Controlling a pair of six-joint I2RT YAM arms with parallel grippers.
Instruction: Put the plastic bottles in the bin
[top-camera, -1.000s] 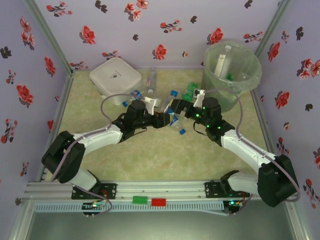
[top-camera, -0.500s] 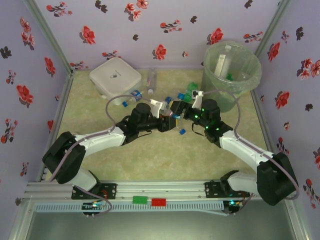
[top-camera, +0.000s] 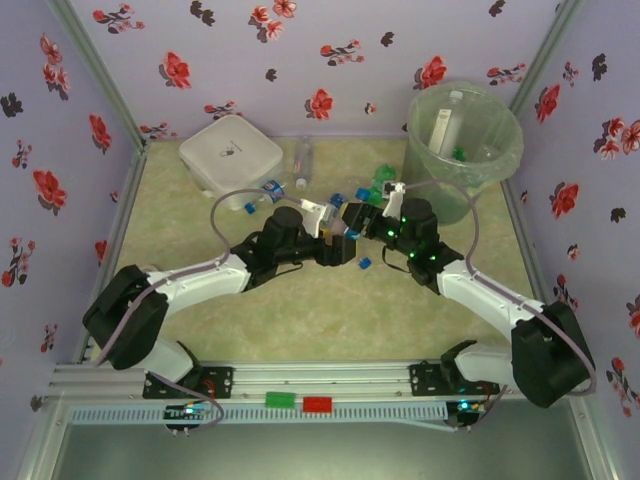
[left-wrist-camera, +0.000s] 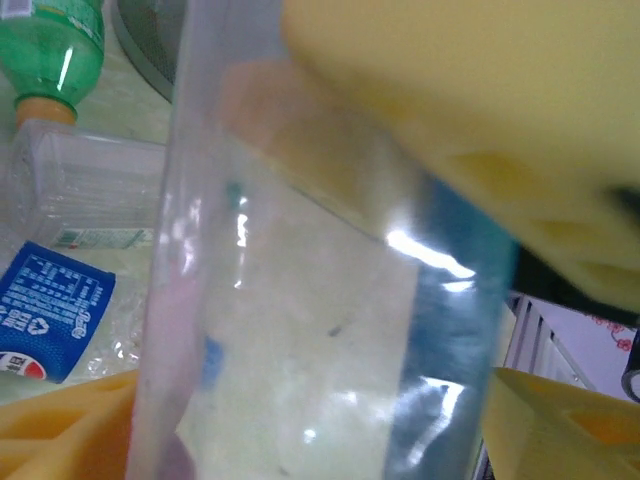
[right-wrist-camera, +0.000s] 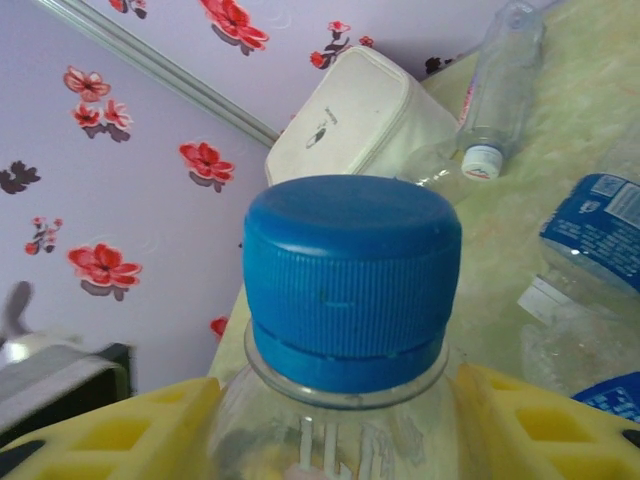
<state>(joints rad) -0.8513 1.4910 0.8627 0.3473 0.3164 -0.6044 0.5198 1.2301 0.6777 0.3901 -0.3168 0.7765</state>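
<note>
Clutter on the green mat behind the grippers: white lidded box (top-camera: 231, 152) at far left, a clear bottle (top-camera: 303, 155) lying just beside it; a green bottle (top-camera: 378, 190) and blue-labelled bottles (left-wrist-camera: 50, 300) strewn toward the bin (top-camera: 415, 135), which stands in the far right corner and holds a few bottles. Both arms reach inward with forearms low, meeting mid-table. Right gripper (right-wrist-camera: 340, 430) has its yellow fingers closed against the shoulders of a blue-capped bottle (right-wrist-camera: 350, 270), cap toward its camera; left gripper (left-wrist-camera: 300, 440) flanks the same bottle's clear body, fingers wide; whether they press it cannot be told.
</note>
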